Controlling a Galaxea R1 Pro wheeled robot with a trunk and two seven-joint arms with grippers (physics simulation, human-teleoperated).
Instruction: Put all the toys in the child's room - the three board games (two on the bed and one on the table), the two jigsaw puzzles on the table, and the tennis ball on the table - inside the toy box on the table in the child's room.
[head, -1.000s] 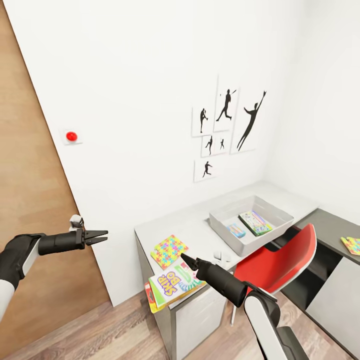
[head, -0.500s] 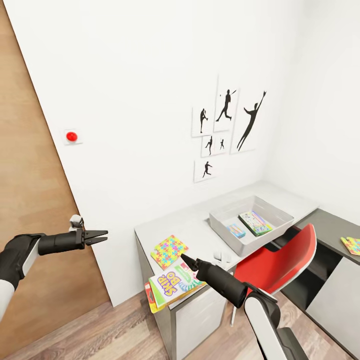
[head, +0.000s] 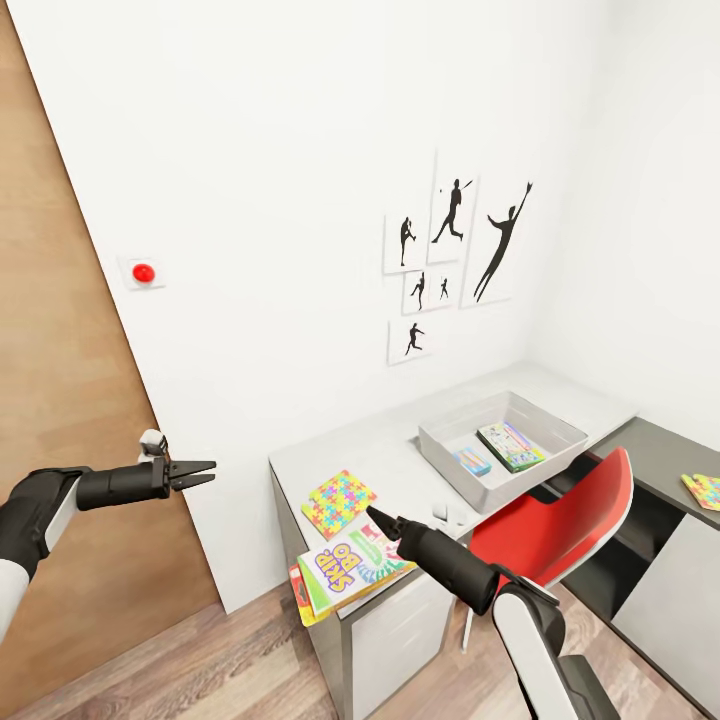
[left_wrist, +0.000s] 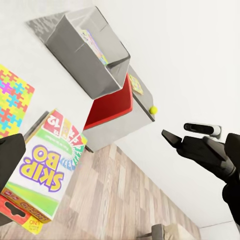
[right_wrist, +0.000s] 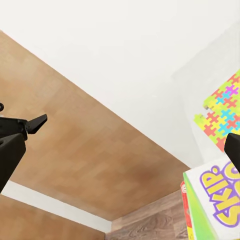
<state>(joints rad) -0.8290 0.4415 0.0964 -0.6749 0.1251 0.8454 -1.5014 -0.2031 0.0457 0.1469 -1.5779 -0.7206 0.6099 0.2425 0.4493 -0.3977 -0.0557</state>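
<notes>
A: We're looking down from the head camera at the table (head: 400, 455), running from lower centre toward the right edge of the frame. The toy box (head: 455, 462) sits on it right of centre, under the black silhouette pictures (head: 455, 250) on the white wall.

B: And there's something in that tray. Two flat printed boxes lie on its floor: a pale multicoloured board game (head: 511, 446) and a smaller blue one (head: 471, 461) beside it.

A: Near the table's front corner, lower centre, a jigsaw puzzle (head: 338, 502) lies flat. Just in front of it the Skip-Bo game (head: 353, 568) overhangs the table edge, stacked on a thinner red and yellow box (head: 300, 595).

B: Right gripper (head: 372, 514) is held up in the air on the near side of the table, pointing toward the wall. Its fingers are wide apart. Nothing is in them.

A: Left gripper (head: 205, 473), far left of frame in front of the wooden door (head: 60, 400), has its fingers parted and empty.

B: At the right edge, a second jigsaw puzzle (head: 704, 490) lies on the darker desk section behind the red chair (head: 560, 520). The left wrist camera also catches a small yellow-green ball (left_wrist: 153, 109) at that desk's edge.
</notes>
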